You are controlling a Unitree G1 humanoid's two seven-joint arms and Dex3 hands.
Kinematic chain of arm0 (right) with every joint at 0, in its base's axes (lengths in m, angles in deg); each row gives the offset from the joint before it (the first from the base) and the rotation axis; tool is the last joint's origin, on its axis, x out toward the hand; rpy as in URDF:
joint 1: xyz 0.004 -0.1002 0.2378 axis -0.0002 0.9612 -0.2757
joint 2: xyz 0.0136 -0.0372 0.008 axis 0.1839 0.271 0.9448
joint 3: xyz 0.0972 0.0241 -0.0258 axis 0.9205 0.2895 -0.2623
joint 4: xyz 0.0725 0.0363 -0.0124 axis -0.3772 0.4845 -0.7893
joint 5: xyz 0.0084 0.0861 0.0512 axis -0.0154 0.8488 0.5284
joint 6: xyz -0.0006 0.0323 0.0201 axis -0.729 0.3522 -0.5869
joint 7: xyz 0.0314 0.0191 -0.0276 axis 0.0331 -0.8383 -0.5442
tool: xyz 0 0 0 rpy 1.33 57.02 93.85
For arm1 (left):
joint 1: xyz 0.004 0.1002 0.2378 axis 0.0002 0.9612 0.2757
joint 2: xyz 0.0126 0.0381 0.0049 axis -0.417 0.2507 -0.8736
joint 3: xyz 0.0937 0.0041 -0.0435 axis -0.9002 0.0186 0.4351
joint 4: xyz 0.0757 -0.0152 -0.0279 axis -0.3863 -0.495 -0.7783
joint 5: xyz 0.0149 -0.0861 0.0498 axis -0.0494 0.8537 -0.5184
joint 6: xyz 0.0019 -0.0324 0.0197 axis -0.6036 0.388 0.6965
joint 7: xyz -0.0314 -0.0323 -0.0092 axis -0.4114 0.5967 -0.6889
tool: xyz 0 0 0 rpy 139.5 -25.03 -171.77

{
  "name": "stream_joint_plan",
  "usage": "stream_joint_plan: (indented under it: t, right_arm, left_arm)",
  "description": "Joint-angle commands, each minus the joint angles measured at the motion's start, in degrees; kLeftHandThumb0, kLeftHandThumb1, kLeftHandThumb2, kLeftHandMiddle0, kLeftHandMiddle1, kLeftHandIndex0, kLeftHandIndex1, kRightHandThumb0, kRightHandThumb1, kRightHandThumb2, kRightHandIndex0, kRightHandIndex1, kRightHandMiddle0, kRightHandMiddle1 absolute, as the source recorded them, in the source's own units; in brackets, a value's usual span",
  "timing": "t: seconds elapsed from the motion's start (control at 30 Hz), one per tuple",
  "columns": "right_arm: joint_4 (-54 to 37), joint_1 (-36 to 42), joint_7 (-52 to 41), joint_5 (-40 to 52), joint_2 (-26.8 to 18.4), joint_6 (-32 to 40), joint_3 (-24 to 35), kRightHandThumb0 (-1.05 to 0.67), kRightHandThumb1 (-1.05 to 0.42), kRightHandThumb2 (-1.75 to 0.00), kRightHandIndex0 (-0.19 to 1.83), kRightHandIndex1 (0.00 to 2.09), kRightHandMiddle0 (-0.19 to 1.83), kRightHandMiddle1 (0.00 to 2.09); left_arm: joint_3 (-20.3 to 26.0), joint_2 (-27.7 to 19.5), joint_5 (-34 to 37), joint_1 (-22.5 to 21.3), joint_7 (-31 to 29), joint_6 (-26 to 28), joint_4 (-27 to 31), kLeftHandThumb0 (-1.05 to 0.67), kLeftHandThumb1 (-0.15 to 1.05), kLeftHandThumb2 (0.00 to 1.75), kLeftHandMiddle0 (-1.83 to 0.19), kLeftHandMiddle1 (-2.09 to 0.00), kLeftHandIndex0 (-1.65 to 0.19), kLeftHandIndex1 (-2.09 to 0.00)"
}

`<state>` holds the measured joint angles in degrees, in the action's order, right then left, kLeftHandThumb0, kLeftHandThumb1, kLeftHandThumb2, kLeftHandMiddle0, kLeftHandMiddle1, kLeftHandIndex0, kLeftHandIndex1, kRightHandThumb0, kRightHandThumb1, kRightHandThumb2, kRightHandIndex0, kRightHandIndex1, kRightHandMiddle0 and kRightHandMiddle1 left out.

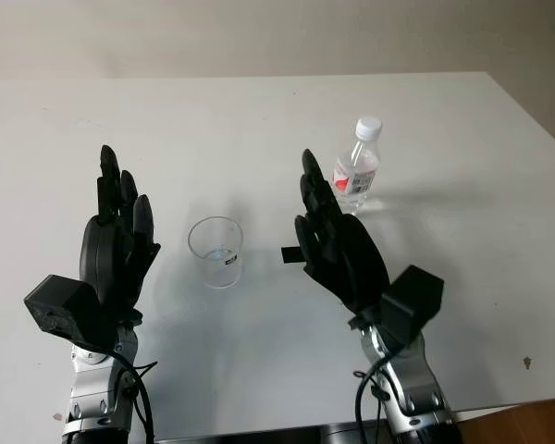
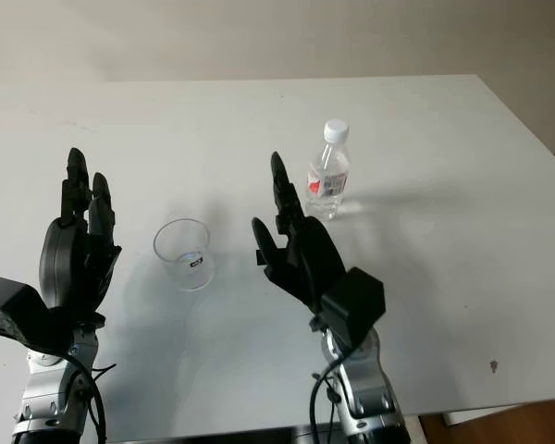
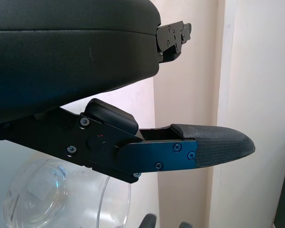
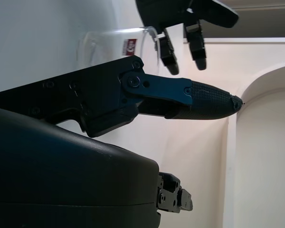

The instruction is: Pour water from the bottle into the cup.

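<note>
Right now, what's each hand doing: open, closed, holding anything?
Left hand: open, holding nothing, raised beside the cup.
Right hand: open, holding nothing, between the cup and the bottle.

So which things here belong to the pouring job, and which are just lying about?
Job:
- bottle, upright, capped
- cup, upright, between the hands
- left hand, open
- right hand, open, near the bottle

Lying about:
- a small black strip on the white table

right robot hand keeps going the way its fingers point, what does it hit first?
Likely the bottle. The right robot hand, open, points away from the robot with fingertips just short of the bottle's left side; depth is unclear, so it might only graze it. The cup sits off to its left.
</note>
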<state>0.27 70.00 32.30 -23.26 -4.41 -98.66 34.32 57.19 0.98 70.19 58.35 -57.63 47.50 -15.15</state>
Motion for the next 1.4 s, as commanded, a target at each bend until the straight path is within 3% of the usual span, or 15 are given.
stream_joint_plan:
  t: [0.0, 0.57, 0.77, 1.0, 1.23, 1.37]
  right_arm:
    - [0.6, -0.62, -0.42, 0.56, 0.11, -0.45, 0.18, -0.86, -1.05, -0.54, -0.19, 0.0, -0.19, 0.0]
    - [-3.59, 2.15, -3.91, 1.76, -2.53, -1.43, 0.36, -0.9, -1.05, -0.5, -0.19, 0.0, -0.19, 0.0]
    - [-11.04, 4.3, -6.7, 6.48, -4.08, 2.37, 1.41, -0.91, -1.05, -0.39, -0.19, 0.0, -0.19, 0.0]
    - [-23.23, 6.82, -14.1, 16.23, -10.53, 7.56, 5.0, -0.86, -1.05, -0.17, -0.19, 0.0, -0.19, 0.0]
    - [-29.01, 11.03, -16.47, 18.62, -14.03, 2.74, 10.15, -0.89, -1.04, -0.1, -0.19, 0.0, -0.19, 0.0]
    - [-32.94, 13.23, -15.71, 20.75, -13.79, -0.25, 13.53, -0.88, -1.02, -0.06, -0.19, 0.0, -0.19, 0.0]
  left_arm:
    - [-0.1, 0.17, -0.21, -0.49, 0.18, -0.01, 0.5, -0.97, 1.05, 0.51, 0.17, 0.0, 0.19, 0.0]
    - [-0.33, 0.39, -0.33, -0.58, 0.2, -0.3, 0.13, -0.97, 1.05, 0.51, 0.18, 0.0, 0.19, 0.0]
    - [-0.35, 0.39, -0.03, -0.57, -0.08, -0.52, -0.01, -0.95, 1.05, 0.52, 0.19, 0.0, 0.19, 0.0]
    - [-0.32, 0.5, -0.14, -0.74, 0.18, -0.31, -0.02, -0.97, 1.05, 0.51, 0.18, 0.0, 0.19, 0.0]
    - [-0.08, 0.02, -0.04, -0.93, -0.01, -0.85, -0.45, -0.96, 1.05, 0.52, 0.18, 0.0, 0.19, 0.0]
    - [0.4, -0.62, 0.07, -1.24, -0.42, -1.11, -0.95, -0.95, 1.05, 0.54, 0.18, 0.0, 0.19, 0.0]
